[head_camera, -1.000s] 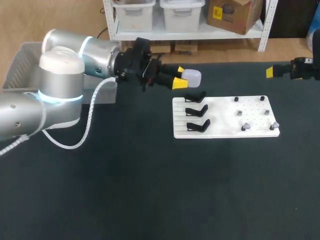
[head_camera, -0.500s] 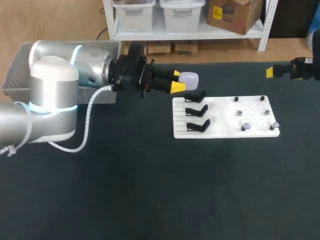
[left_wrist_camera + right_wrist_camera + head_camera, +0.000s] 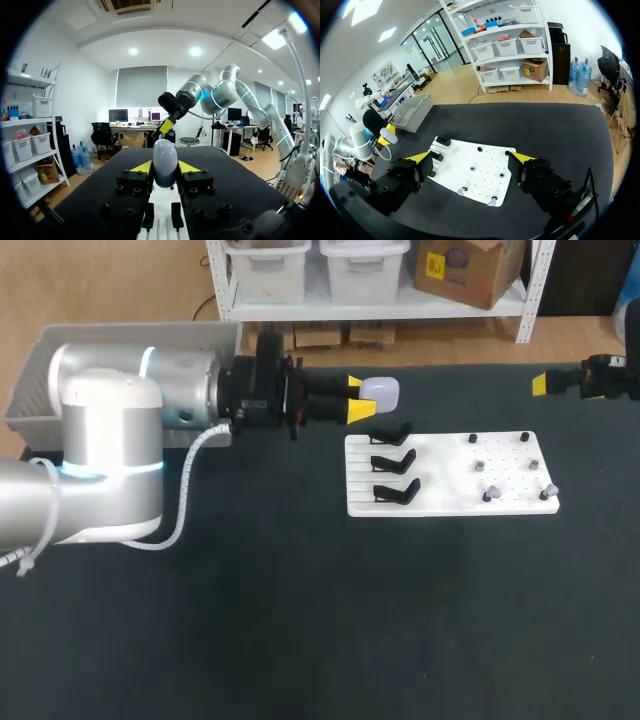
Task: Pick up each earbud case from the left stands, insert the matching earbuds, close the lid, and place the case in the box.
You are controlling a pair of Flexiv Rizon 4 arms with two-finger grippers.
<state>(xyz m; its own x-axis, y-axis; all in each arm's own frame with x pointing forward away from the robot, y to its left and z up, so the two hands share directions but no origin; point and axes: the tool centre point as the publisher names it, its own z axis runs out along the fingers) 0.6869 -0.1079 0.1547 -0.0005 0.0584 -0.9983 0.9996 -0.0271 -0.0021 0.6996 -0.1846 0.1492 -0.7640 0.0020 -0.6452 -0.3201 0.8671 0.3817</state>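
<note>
My left gripper (image 3: 360,400) grips the white earbud case (image 3: 382,392) between its yellow tips from both sides. It holds the case in the air just past the far left corner of the white board (image 3: 450,485), near the rearmost of the three black stands (image 3: 393,460). My right gripper (image 3: 471,158) hangs with its fingers spread wide at the table's far right edge, well apart from the board, whose right half carries small grey pieces (image 3: 489,496).
</note>
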